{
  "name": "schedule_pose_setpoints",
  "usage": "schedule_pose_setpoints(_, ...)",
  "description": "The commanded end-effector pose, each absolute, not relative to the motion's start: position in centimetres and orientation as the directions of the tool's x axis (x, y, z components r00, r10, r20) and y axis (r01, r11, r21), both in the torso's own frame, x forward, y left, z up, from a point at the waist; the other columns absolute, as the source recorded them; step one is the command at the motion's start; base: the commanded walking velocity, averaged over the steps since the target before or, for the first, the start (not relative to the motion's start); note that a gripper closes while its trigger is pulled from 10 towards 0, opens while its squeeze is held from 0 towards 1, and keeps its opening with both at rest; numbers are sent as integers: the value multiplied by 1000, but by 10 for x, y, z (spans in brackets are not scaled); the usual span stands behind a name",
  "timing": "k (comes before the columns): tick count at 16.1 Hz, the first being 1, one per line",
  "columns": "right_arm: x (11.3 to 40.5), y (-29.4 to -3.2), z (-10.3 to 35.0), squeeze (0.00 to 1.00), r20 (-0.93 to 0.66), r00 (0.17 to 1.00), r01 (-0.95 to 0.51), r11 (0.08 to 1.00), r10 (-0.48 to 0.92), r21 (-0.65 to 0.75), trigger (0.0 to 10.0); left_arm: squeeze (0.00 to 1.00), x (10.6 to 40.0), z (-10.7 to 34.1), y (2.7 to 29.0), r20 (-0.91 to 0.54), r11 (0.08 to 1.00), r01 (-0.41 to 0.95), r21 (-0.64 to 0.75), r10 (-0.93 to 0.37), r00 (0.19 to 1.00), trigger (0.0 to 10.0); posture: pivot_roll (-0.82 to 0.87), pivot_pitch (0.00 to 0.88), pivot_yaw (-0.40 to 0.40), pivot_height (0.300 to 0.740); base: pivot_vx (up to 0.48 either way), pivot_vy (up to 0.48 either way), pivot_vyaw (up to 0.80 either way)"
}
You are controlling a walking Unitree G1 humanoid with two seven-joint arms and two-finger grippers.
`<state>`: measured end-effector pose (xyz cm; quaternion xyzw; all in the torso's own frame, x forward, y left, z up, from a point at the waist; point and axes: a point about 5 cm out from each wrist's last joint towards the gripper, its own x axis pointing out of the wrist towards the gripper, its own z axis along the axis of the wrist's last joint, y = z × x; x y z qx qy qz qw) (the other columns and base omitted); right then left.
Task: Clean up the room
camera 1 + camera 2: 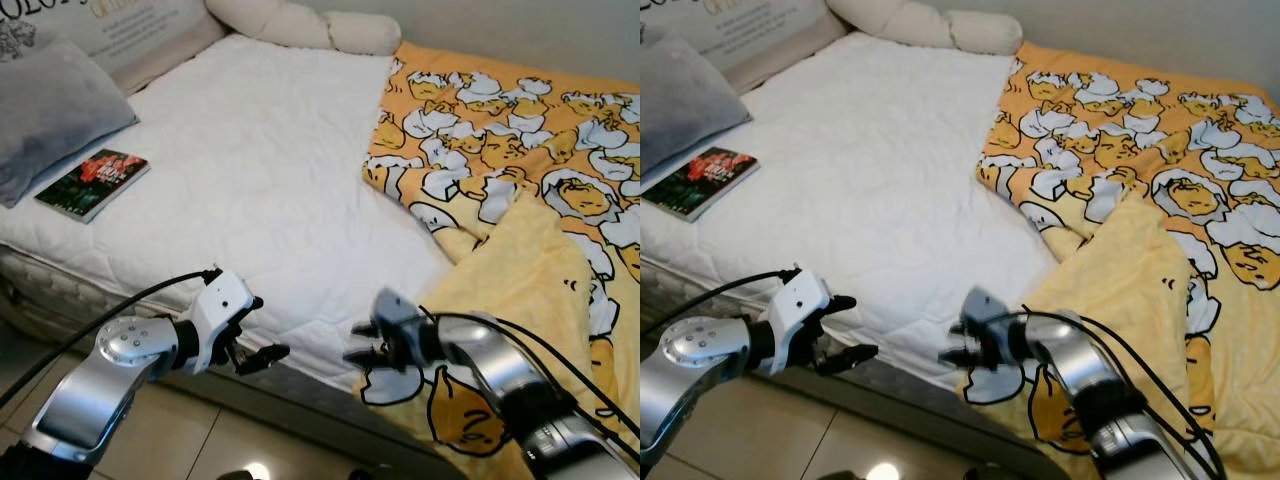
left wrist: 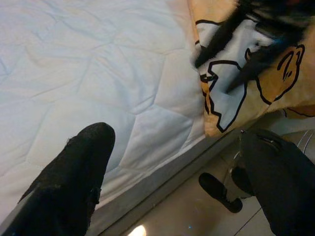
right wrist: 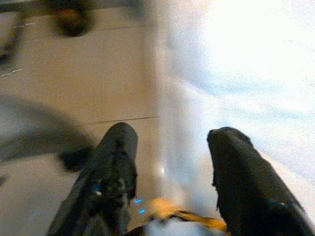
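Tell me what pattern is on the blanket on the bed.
The blanket is yellow-orange with white-and-yellow cartoon characters outlined in black, clearest in the left eye view.

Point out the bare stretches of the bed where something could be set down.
The white mattress is bare between the book and the yellow blanket, up to the cream bolster. Crowded: the blanket's side, and the front edge where the left hand and right hand hover.

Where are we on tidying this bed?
Done: nothing visibly finished. In hand: both pincers are open at the bed's near edge, the right pincer over the yellow blanket's hanging corner, the left pincer beside the bare mattress. Left: the blanket lies rumpled with a fold turned over, and a book lies by the grey pillow.
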<state>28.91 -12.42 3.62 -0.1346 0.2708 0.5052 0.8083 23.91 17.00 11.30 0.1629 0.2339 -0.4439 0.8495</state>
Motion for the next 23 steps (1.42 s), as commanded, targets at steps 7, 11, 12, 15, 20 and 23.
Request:
schedule_pose_setpoints(7, 314, -142, 16, 1000, -628, 763, -298, 945, 154, -131, 10000, 0, 243, 115, 162, -514, 570, 817, 90, -676, 528, 10000, 24, 0, -55, 740, 0, 0, 0)
schedule_pose_setpoints(11, 320, -141, 17, 1000, -610, 788, -76, 970, -83, -230, 10000, 0, 241, 115, 160, -515, 559, 825, 79, -686, 514, 10000, 29, 0, -59, 740, 0, 0, 0)
schedule_pose_setpoints(12, 321, -141, 18, 1000, -603, 791, -50, 971, -105, -235, 10000, 0, 241, 115, 161, -516, 561, 824, 78, -685, 514, 10000, 28, 0, -61, 740, 0, 0, 0)
schedule_pose_setpoints(15, 315, -140, 10, 0, -636, 756, 4, 973, -155, -232, 10000, 0, 241, 114, 162, -520, 559, 826, 74, -685, 510, 10000, 33, 0, -67, 740, 0, 0, 0)
schedule_pose_setpoints(20, 302, -147, -5, 0, -729, 667, 100, 988, -155, -119, 0, 0, 239, 116, 163, -522, 550, 832, 71, -691, 501, 10000, 41, 0, -72, 740, 0, 0, 0)
schedule_pose_setpoints(23, 301, -146, -6, 0, -737, 665, 73, 993, -119, -95, 0, 0, 238, 116, 164, -526, 546, 835, 67, -692, 494, 10000, 42, 0, -72, 740, 0, 0, 0)
